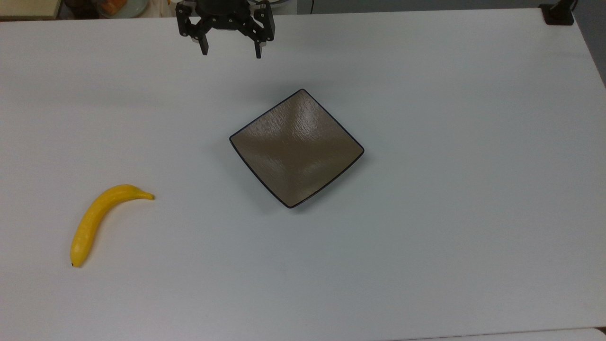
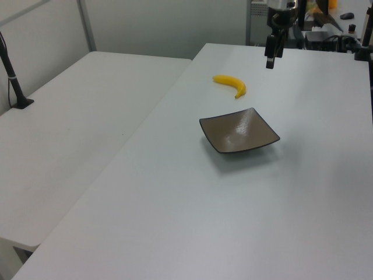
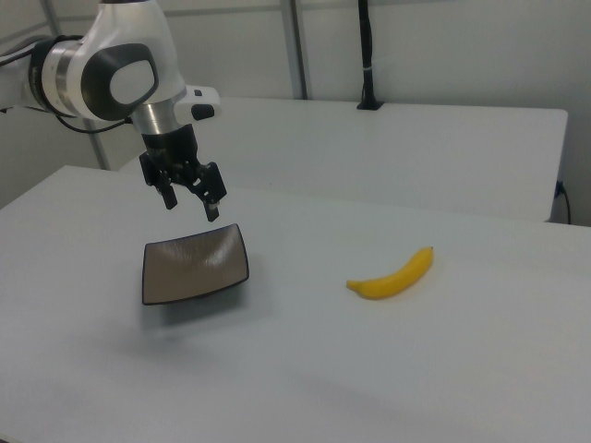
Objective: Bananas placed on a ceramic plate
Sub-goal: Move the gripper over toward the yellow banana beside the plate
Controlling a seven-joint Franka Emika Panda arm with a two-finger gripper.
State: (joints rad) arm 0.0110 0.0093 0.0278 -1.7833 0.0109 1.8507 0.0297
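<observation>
Since the banana [image 1: 98, 219] sits on the table [image 1: 450, 237] well to the top view's left of the ceramic plate [image 1: 297, 148], basically nothing's done yet. The gripper [image 1: 229, 51] hangs above the table's far edge with fingers spread wide, holding nothing. Reach, grab, carry and drop-off are all left.

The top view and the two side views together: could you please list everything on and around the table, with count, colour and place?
banana: one, yellow, lying on the table at the top view's lower left, apart from the plate.
ceramic plate: one, square, brown with a dark rim, mid-table, nothing on it.
table: one, white, under both.
second table: one, white, at the left view's left.
black posts: two, one on the second table, one at the main table's corner.
gripper: one, black, open, raised above the table beyond the plate, holding nothing.
</observation>
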